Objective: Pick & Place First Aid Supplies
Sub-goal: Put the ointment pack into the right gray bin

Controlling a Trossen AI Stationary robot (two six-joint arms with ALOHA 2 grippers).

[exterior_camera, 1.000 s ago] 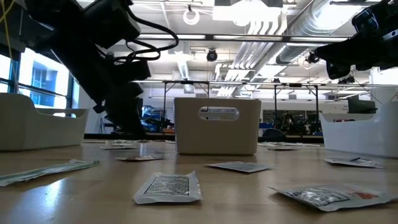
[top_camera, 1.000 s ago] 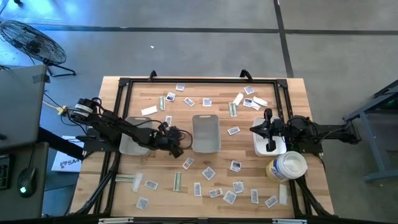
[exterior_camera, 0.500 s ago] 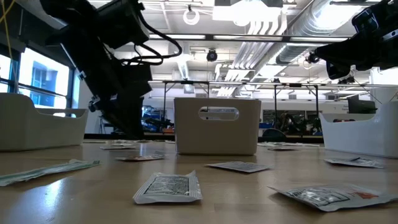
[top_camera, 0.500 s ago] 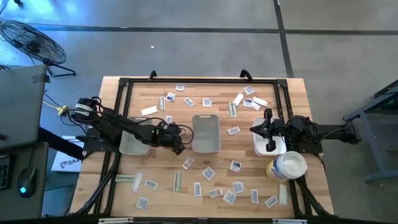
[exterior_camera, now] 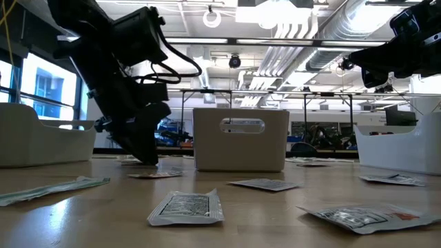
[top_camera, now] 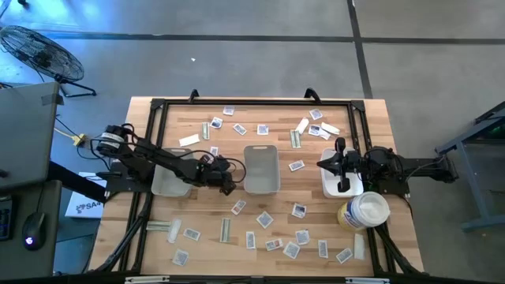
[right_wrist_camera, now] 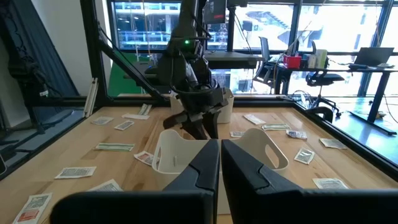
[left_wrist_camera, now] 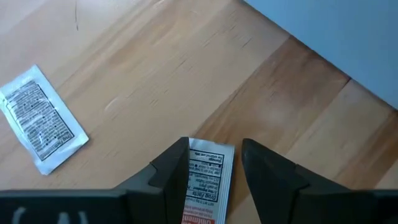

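**Left gripper lines up on a small packet**

The left gripper (left_wrist_camera: 214, 167) is low over the wooden table (top_camera: 197, 221), just left of the grey tray (top_camera: 261, 168) in the middle. Its fingers are spread apart, and a small packet (left_wrist_camera: 205, 183) with dark print and a red band lies flat on the wood between them. Nothing is held yet.

To do this step well, I think the gripper should go straight down so one finger lands on each side of the packet. Then it should close slowly. The packet is thin and flat, so it could slide away or slip out if the fingers pinch too high. The tips need to touch the wood first.

A second packet (left_wrist_camera: 42, 127) lies near it but apart, so it should not get in the way. The grey tray wall is close on the right, so the arm should lift up well before it swings over.

The right gripper (top_camera: 341, 167) waits over the white tray (top_camera: 326, 188) on the right side, with its fingers shut and empty. A big round tub (top_camera: 364, 212) stands just near of that tray. Another tray (top_camera: 164, 184) sits on the left, under the left arm. Many more packets are spread over the near part and the far part of the table.
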